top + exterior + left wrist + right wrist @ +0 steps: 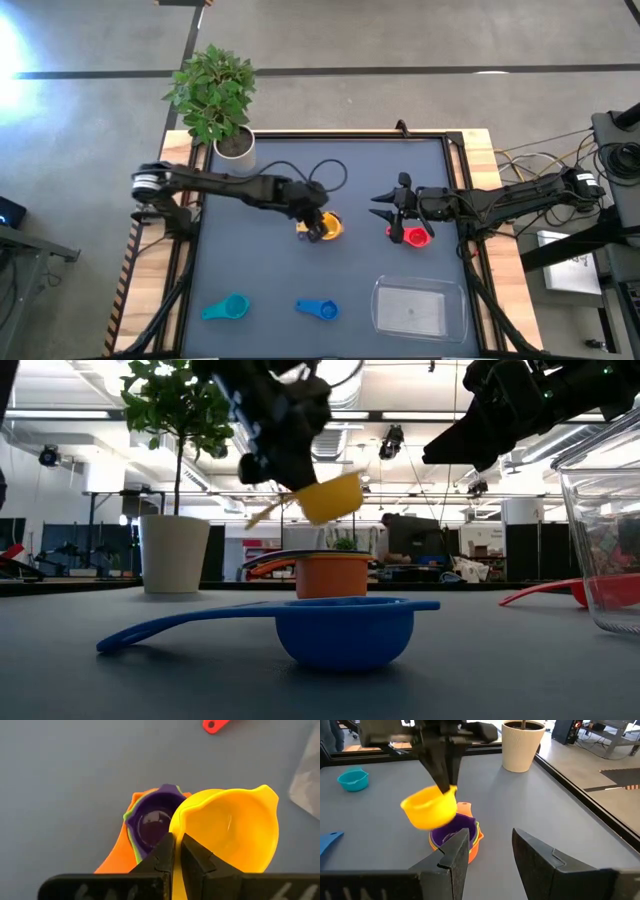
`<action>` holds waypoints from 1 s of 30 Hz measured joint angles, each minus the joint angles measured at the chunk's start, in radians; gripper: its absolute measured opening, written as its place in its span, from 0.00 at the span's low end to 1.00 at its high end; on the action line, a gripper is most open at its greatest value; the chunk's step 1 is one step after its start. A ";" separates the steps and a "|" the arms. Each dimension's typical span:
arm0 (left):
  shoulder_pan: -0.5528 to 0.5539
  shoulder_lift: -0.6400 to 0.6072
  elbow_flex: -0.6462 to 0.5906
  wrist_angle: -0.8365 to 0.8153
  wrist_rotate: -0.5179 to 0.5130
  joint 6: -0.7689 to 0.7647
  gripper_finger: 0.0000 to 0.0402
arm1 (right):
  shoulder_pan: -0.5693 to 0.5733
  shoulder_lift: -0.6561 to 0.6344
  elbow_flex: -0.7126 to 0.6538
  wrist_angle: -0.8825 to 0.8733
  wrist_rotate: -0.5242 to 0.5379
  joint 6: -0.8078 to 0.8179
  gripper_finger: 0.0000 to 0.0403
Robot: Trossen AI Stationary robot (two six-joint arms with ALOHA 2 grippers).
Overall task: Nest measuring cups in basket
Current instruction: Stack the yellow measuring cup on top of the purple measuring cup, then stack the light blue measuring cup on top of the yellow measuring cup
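My left gripper (315,222) is shut on a yellow measuring cup (230,830), which hangs in mid-air at the table's middle, also in the low view (332,497). Just below it an orange cup (332,575) stands on the table, with a green and a purple cup (152,822) nested inside it. A red cup (412,236) lies right of the stack. My right gripper (490,850) hovers open above and beside the red cup. A teal cup (225,308) and a blue cup (318,309) lie near the front edge. The clear basket (418,307) stands at the front right. My left gripper pinches the yellow cup's wall at its rim (178,836), one finger inside the bowl and one outside. The fingers (445,772) slant down from the table's left. The cup is lifted clear, tilted, above the orange stack.
A white plant pot (235,145) with a leafy plant stands at the table's far left corner. A black cable (330,175) loops over the left arm. Bare grey table lies between the stack and the front row of cups.
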 joint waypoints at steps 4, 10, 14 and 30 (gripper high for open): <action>0.007 0.067 0.049 -0.026 -0.004 -0.024 0.00 | 0.001 0.000 0.000 -0.001 -0.001 0.000 0.35; 0.023 0.123 0.041 -0.042 -0.048 -0.098 0.00 | 0.001 0.000 0.000 -0.001 -0.006 0.037 0.35; 0.030 0.130 0.013 -0.046 -0.063 -0.148 0.00 | 0.001 -0.001 0.000 -0.004 -0.011 0.035 0.35; 0.028 0.100 0.107 -0.256 -0.062 -0.057 0.40 | 0.001 -0.001 0.011 -0.008 -0.011 0.033 0.35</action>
